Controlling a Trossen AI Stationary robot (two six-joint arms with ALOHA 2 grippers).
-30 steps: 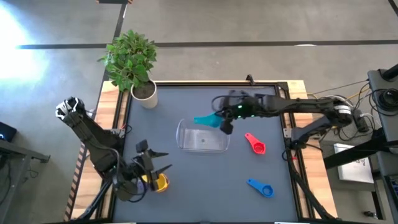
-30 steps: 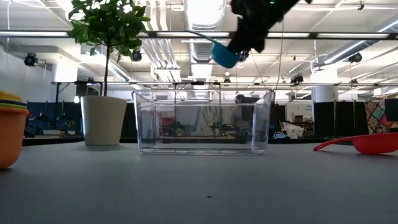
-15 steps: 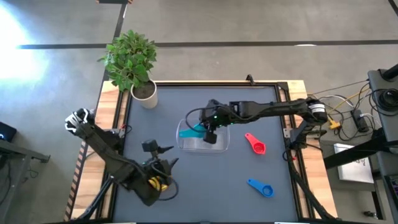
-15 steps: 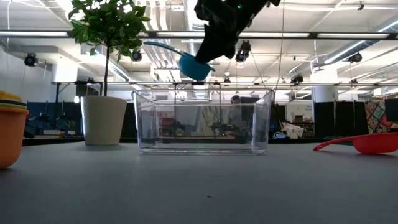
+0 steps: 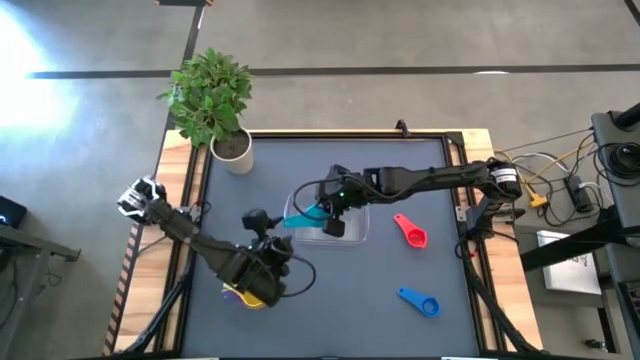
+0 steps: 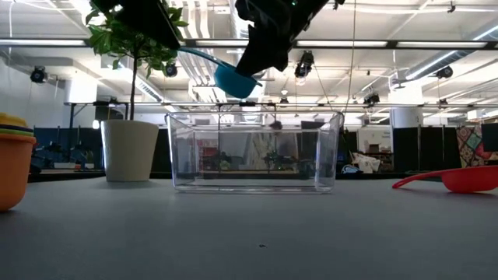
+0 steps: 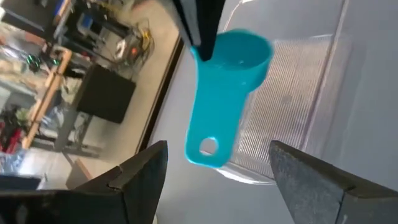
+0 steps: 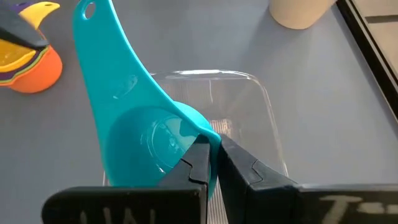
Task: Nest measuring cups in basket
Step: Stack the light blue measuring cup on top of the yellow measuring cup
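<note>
Since half a second ago, the left gripper (image 5: pixel 272 262) has been swung in from the table's near-left toward the basket (image 5: pixel 352 231), and the light blue cup (image 5: pixel 303 215) has been shifted a touch further over the basket's left end.

From the high view, that cup can be seen pinched by the right gripper (image 5: pixel 335 210), with its handle sticking out past the basket's left edge. The left arm is stretched diagonally across the mat, ending just beside the basket's near-left corner, partly over the stacked cups (image 5: pixel 243 295). A red cup (image 5: pixel 411 231) lies just right of the basket, a dark blue cup (image 5: pixel 420 302) is well apart toward the near right, and a plant pot (image 5: pixel 233 151) sits at the far-left corner.

Low view: the light blue cup (image 6: pixel 232 79) is held above the basket (image 6: pixel 254 152), not touching the rim. The orange stack (image 6: pixel 14 160) shows at the left edge, the red cup (image 6: pixel 455 179) at the right.

Left wrist view: the left fingers (image 7: pixel 314 186) are spread wide, nothing between them, with the cup (image 7: pixel 225 93) hanging ahead over the clear tray.

Right wrist view: the rim of the cup (image 8: pixel 137 134) is clamped tight between the right fingertips (image 8: pixel 202 163), bowl over the basket (image 8: pixel 261 118).
</note>
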